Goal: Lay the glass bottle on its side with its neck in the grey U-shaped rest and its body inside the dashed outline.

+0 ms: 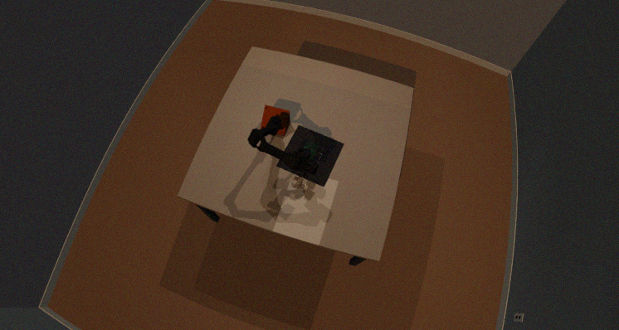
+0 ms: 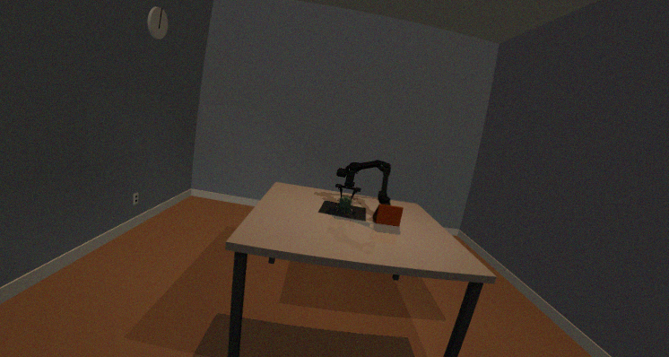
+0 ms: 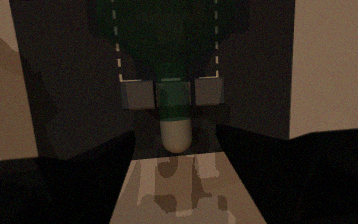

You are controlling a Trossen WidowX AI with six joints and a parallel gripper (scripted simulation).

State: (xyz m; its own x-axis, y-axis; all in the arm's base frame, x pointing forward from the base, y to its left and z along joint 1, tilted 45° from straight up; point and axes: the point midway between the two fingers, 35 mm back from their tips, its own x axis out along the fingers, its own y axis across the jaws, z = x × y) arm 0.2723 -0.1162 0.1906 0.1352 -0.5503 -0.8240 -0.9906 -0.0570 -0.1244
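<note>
We see smooth, see-through green glass in the bottle (image 1: 310,148) (image 2: 345,204) (image 3: 175,102), with a matt, pale cap (image 3: 176,135). To us the mat (image 1: 331,148) (image 2: 328,208) (image 3: 65,100) looks dark and matt, and the grey rest (image 3: 139,94) smooth and dull, like plastic.
</note>
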